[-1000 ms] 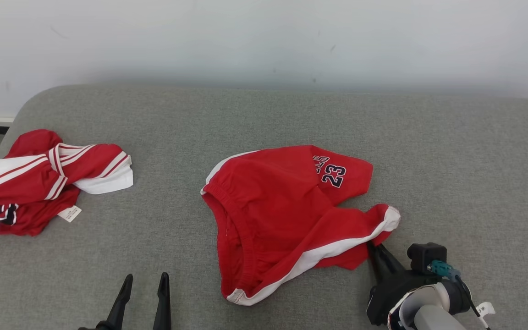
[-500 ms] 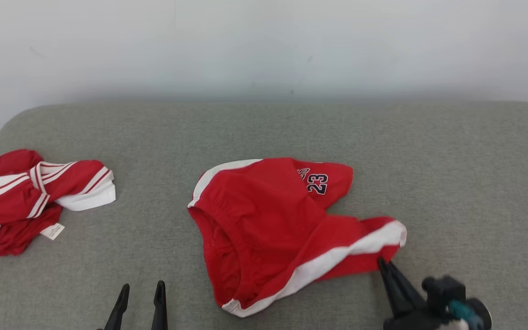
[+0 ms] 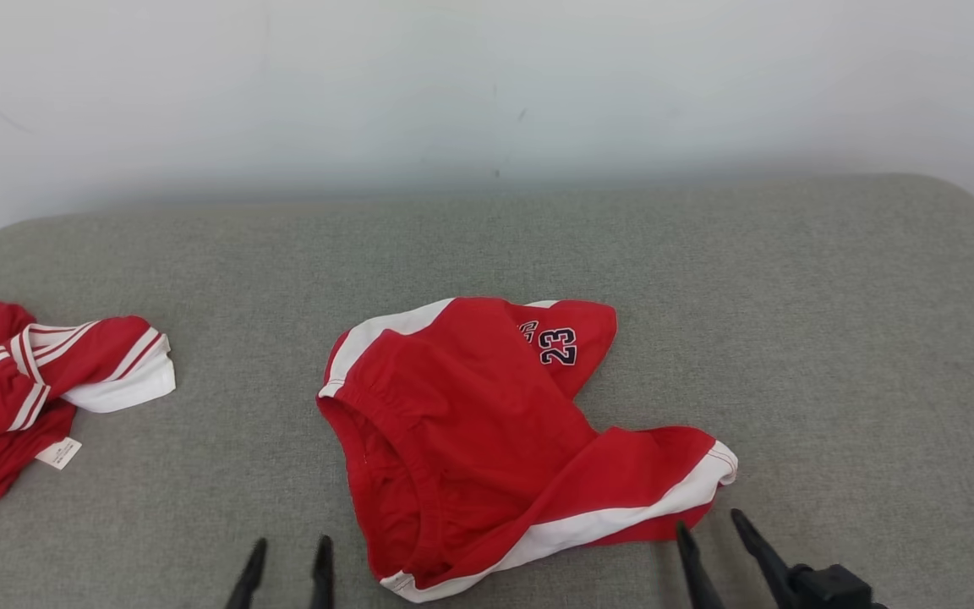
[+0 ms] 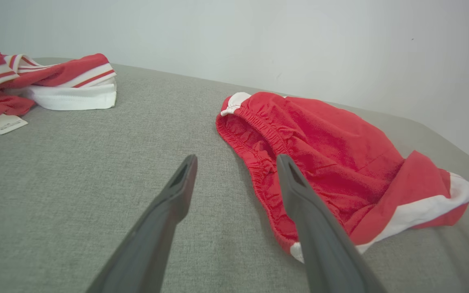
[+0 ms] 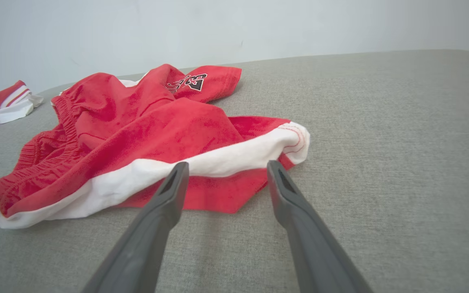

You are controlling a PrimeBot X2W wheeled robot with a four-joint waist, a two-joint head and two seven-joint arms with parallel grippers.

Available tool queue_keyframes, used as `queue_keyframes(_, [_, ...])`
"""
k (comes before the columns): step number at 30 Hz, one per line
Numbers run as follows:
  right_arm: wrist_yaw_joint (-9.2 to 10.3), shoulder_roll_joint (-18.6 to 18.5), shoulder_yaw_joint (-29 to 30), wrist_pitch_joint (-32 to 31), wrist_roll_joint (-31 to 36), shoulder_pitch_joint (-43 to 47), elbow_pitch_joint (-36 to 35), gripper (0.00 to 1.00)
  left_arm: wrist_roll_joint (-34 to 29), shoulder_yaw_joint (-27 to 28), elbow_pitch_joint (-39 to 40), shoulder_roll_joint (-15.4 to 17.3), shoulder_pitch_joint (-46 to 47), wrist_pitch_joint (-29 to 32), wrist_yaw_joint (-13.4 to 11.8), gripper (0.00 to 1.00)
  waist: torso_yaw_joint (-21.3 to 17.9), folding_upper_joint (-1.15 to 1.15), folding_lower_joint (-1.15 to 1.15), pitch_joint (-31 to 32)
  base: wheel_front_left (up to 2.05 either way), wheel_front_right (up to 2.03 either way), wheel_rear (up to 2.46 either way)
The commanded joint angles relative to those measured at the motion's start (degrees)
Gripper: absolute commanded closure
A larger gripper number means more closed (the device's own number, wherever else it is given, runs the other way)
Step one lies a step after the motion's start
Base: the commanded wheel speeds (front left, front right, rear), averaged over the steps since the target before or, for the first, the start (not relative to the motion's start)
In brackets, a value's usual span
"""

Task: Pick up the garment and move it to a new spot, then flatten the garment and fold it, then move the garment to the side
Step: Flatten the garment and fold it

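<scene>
Far left of head view: second garment (image 3: 39,393), red with white stripes. Lies heaped on the grey cushion (image 3: 834,338), well apart from everything else. White label (image 3: 58,452) at its near edge.

Lower left: left gripper (image 3: 292,541). Fingers spread apart, nothing held between them, tips pointing up the view. Sits over bare cushion just beside the waistband end of the task garment. Not touching the cushion. Seen along the left wrist view, with the right finger crossing the elastic edge by line of sight only.

Centre: red shorts (image 3: 470,423), the garment under task. Lie loose and rumpled near the middle of the cushion, not flattened, not folded. Waistband opening to the left. White side stripe along the near edge, running out to the right leg hem. Number 23 (image 3: 558,345) in dark print on the far leg.

Lower right: right gripper (image 3: 709,521). Likewise spread and empty. Tips just short of the white-trimmed right leg hem, aimed at it, gripping no cloth.

Behind the cushion: plain pale wall (image 3: 487,85).
</scene>
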State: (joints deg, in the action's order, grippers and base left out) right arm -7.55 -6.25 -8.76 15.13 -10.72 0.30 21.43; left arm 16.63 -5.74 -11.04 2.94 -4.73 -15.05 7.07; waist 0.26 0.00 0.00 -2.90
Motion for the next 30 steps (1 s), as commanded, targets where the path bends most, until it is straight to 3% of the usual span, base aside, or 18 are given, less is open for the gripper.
queue_keyframes(1, [0.13,-0.02,1.23,0.02,0.41,1.41,-1.46,0.00,-1.85,-1.20,-0.97,-0.09,0.01,-0.19,0.28,0.00,-0.36,0.00,0.00,0.43,0.00,0.00,0.00])
queue_keyframes(4, [0.13,-0.19,3.09,0.02,0.47,2.17,-2.28,0.00,-3.07,-4.19,-2.91,0.58,0.50,-0.19,0.50,0.00,-0.98,0.00,0.00,0.97,0.00,0.00,0.00])
queue_keyframes(16, [0.13,-2.28,5.30,0.02,-0.09,-0.26,0.35,0.00,-0.63,-19.24,-13.85,10.19,6.69,-0.19,0.29,0.00,-2.67,0.00,0.00,1.97,0.00,0.00,0.00])
queue_keyframes(28, [0.13,-1.24,4.34,0.02,0.33,0.36,1.33,0.00,2.90,-26.27,-21.31,13.12,12.79,-0.19,0.30,0.00,-5.00,0.00,0.00,1.66,0.00,0.00,0.00])
queue_keyframes(29, [0.13,-1.31,4.32,0.01,0.25,0.32,1.36,0.00,3.22,-26.73,-21.69,13.21,13.42,-0.19,0.30,0.41,-5.20,0.00,0.00,1.67,0.00,0.00,0.00])
queue_keyframes(30, [0.13,-1.45,4.42,0.01,0.20,0.30,1.33,0.00,3.64,-27.04,-21.99,13.27,13.84,-0.19,0.30,0.58,-5.30,0.00,0.00,1.64,0.00,0.00,0.00])
